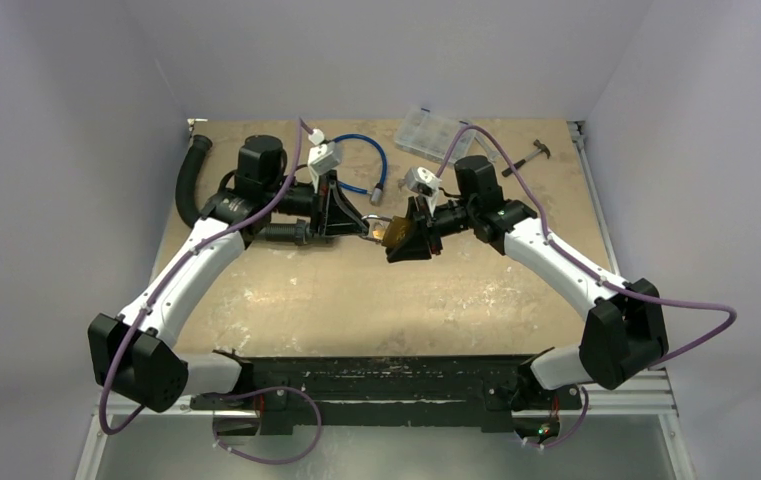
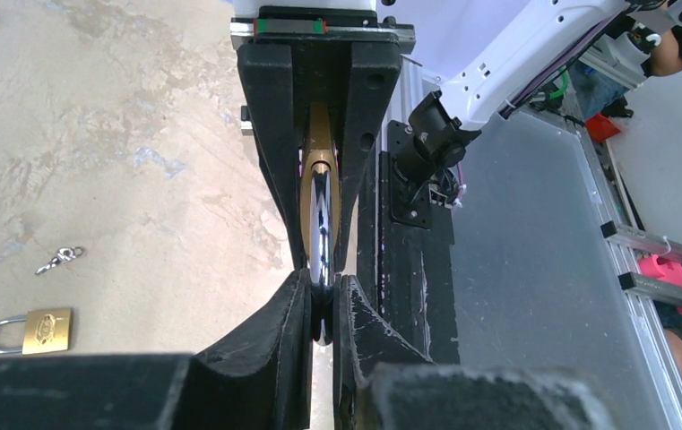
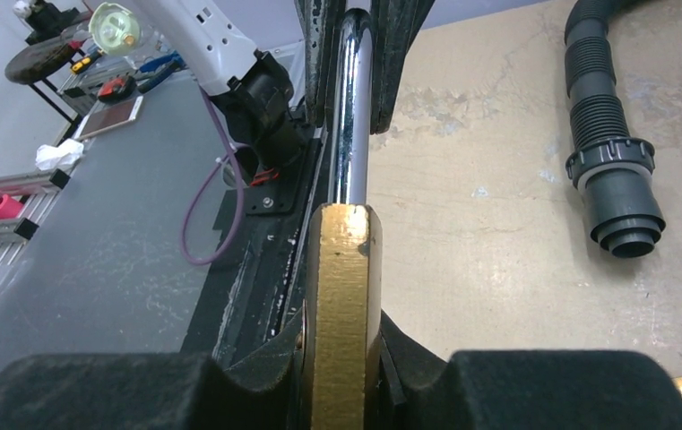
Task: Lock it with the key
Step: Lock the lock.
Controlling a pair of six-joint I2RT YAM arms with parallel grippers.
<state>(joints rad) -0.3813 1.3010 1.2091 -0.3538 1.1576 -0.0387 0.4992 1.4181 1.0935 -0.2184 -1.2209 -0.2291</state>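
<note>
- The table (image 1: 376,300) lies beneath both grippers, which meet in the air above it.
- A black corrugated hose (image 3: 610,161) rests on it, off to the side of the left gripper.
- The right gripper's fingers clamp the brass body of the padlock (image 1: 393,233).
- The left gripper (image 2: 322,291), facing it, pinches the chrome shackle (image 2: 322,215).
- A second padlock (image 2: 28,330) lies flat below the left gripper, to one side.
- What looks like a small key (image 2: 59,259) lies near it, in neither gripper.

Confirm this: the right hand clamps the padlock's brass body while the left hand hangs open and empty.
Wrong about the left hand: it is shut on the padlock's shackle, as the left wrist view shows. The right hand does clamp the brass body.
</note>
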